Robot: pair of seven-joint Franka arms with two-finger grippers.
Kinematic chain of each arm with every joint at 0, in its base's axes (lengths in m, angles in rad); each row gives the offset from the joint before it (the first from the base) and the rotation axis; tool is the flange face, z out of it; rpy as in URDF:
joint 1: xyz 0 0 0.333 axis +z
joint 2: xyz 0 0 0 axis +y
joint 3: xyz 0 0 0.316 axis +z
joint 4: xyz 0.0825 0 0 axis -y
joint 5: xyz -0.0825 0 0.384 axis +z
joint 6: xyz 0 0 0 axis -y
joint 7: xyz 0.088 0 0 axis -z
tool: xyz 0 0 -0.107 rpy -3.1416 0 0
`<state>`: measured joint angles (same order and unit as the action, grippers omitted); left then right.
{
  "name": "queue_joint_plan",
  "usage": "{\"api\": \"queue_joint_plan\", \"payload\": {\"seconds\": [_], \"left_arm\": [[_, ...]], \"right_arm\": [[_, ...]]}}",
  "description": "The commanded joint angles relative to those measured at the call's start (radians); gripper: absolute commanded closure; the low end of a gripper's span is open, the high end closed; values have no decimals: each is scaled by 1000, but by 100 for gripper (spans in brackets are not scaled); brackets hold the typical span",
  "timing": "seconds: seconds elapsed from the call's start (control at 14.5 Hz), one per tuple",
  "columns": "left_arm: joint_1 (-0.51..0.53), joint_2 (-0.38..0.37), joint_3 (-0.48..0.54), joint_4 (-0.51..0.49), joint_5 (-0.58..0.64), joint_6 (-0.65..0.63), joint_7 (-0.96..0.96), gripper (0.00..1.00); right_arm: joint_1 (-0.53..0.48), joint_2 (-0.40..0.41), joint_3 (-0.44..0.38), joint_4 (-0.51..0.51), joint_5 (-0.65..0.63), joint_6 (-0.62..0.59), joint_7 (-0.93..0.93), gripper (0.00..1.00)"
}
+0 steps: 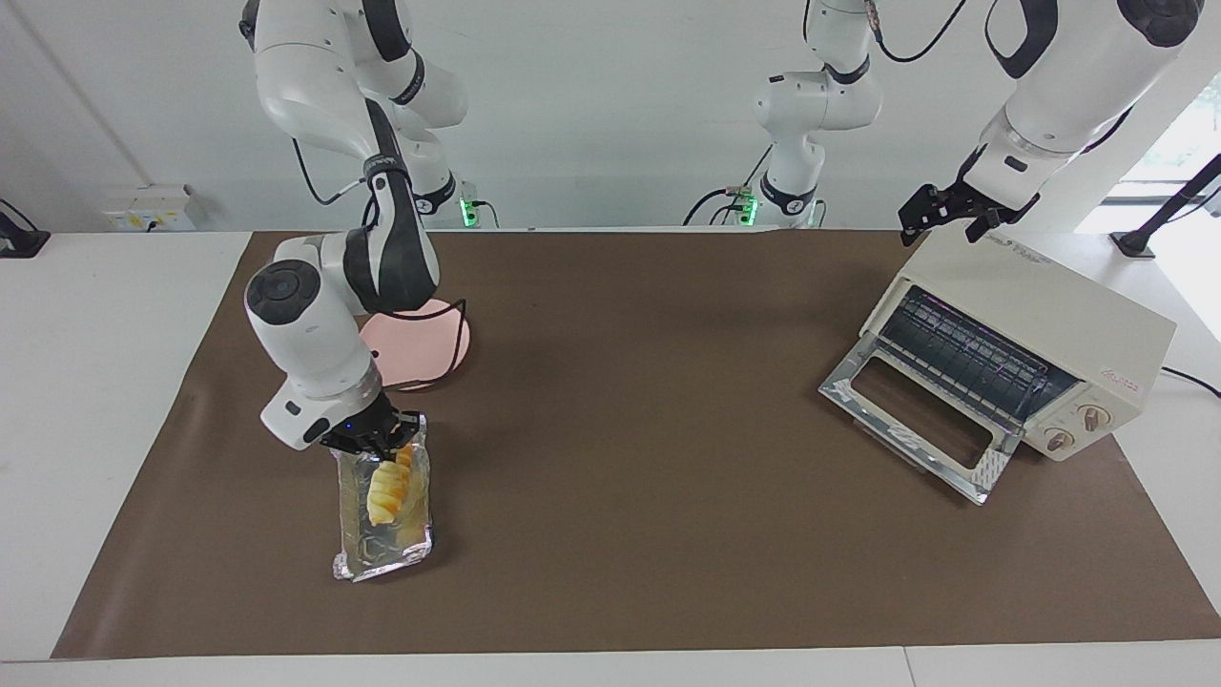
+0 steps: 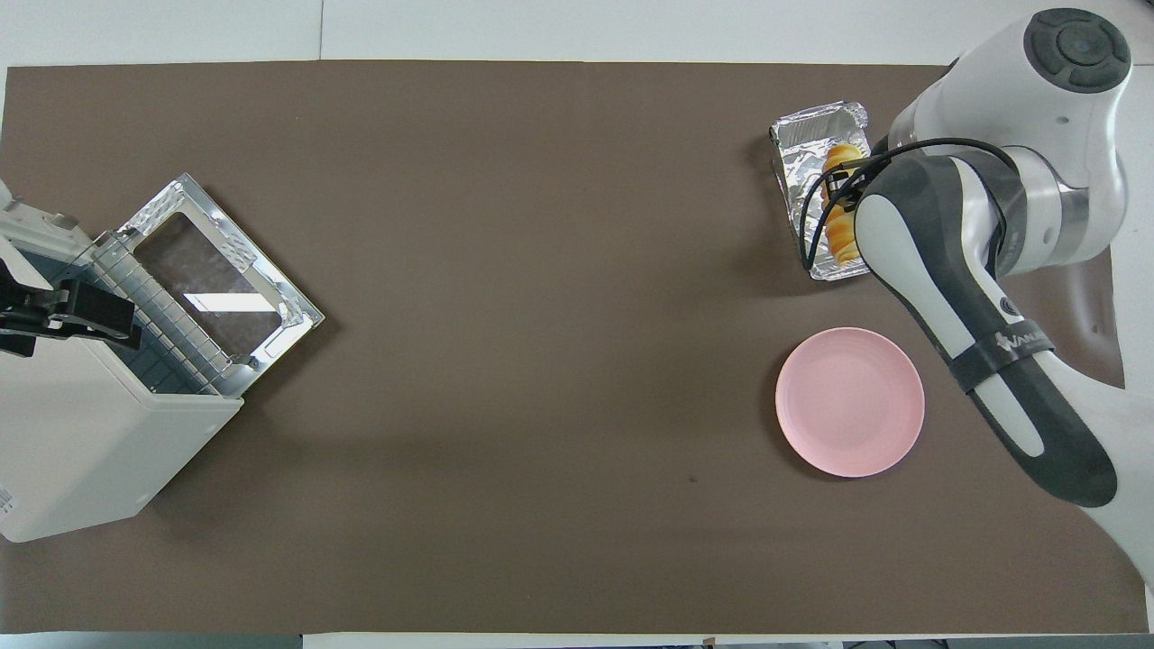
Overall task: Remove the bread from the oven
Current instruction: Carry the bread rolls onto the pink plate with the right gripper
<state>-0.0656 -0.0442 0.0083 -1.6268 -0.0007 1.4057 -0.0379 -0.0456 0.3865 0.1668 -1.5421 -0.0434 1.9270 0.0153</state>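
Bread [image 1: 389,489] already out of the oven [image 1: 1021,348], hanging tilted above the foil tray [image 1: 382,553], pinched near its middle by the right gripper [image 1: 379,447], jaws shut on it. Best carried high enough to clear the tray's rim, then swung slowly toward the pink plate [image 1: 431,355], just nearer the robots than the tray, and lowered flat before release; grip at one spot only, so likely to swing or slip if rushed. Left gripper [image 1: 946,218] waiting over the oven's top, jaws wide open, holding nothing. Oven door [image 1: 911,426] dropped open, rack bare, well apart from the tray, at the left arm's end of the table.

Brown mat [image 1: 630,458] over a white table; plain white wall, window by the oven.
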Motion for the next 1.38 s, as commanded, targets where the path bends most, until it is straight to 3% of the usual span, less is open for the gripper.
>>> {"api": "queue_joint_plan", "payload": {"seconds": [0.0,0.14,0.34,0.55,0.9,1.31], "left_arm": [[16,-14,-10,-8,-15,12,0,0],[16,-14,-10,-8,-15,12,0,0],[16,-14,-10,-8,-15,12,0,0],[16,-14,-10,-8,-15,12,0,0],[16,-14,-10,-8,-15,12,0,0],[15,-14,-10,-8,-15,12,0,0]], "right_arm": [[-11,-156,7,-55,126,-159,-5,100],[-23,-269,7,-154,190,-197,-32,100],[-77,-467,5,-425,296,-122,-216,100],[-189,-581,0,-636,407,-63,-484,100],[-244,-681,0,-869,500,81,-649,100],[-165,-650,2,-1001,557,341,-678,100]]}}
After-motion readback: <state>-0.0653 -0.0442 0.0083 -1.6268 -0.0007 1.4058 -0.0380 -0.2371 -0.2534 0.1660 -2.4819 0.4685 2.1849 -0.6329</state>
